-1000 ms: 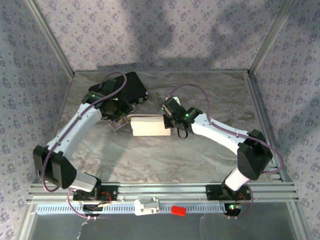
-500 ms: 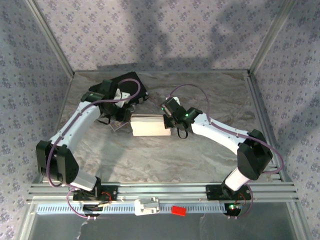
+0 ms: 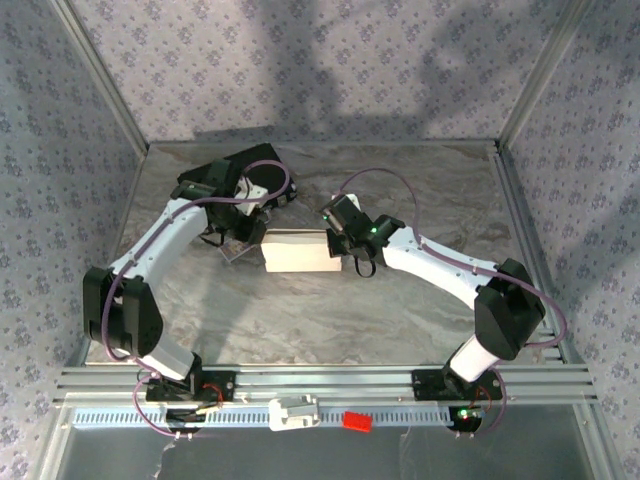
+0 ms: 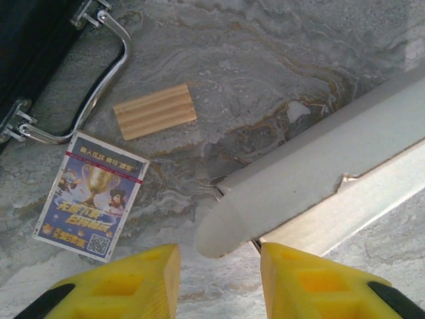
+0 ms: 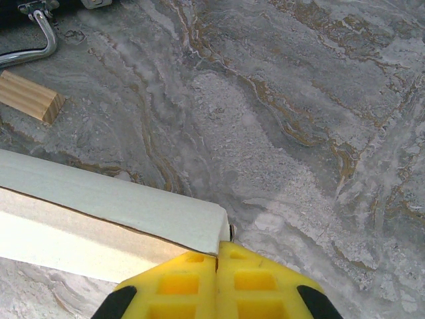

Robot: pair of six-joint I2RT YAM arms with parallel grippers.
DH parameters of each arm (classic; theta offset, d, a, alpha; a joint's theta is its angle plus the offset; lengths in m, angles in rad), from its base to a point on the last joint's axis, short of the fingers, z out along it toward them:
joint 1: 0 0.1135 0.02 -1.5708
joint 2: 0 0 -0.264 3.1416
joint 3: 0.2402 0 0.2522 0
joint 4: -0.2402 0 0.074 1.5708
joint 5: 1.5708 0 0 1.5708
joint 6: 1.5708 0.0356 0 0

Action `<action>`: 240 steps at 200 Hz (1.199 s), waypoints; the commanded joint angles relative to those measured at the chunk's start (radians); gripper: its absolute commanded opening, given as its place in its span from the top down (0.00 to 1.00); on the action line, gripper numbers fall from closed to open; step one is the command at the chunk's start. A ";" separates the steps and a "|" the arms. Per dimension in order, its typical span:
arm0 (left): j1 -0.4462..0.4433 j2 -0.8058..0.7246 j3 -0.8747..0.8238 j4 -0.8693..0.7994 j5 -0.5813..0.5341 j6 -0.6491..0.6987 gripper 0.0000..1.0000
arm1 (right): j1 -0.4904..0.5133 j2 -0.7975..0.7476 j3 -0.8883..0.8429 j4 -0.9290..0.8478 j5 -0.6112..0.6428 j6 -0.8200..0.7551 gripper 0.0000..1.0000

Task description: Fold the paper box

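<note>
To the left of the paper box (image 3: 297,250) and behind it, the black case (image 3: 252,168) lies on the marbled table (image 3: 400,300), set at an angle. Its chrome handle (image 4: 99,73) curves out from the case toward the box. Nearer the box, just off its left end, a small printed card (image 4: 93,196) with a trophy picture and a QR code lies flat. Its top corner meets the handle but, in the left wrist view, it is clear of the box. Behind the card, between the handle and the box, a ribbed wooden block (image 4: 154,111) also lies flat and touches neither of them. The left gripper (image 4: 219,259) hovers at the box's left end, its yellow fingers (image 4: 133,282) parted with a plain gap between them. A rounded tab (image 4: 222,229) at that end of the box sits in line with the gap, just beyond the fingertips, and neither pad is seen touching it. The box itself rests long and low near the middle of the table between the two grippers. Its top panel is closed over and a seam runs along its long side. At its right end the right gripper (image 5: 218,260) has its fingers pressed tight together, their tips touching the box's lower corner. Whether a sliver of cardboard is caught between them I cannot tell. To the right of the box the bare marbled surface stretches away.
</note>
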 commanded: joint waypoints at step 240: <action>0.069 0.005 0.024 0.004 0.193 0.285 0.70 | -0.001 0.079 -0.008 -0.181 -0.083 -0.011 1.00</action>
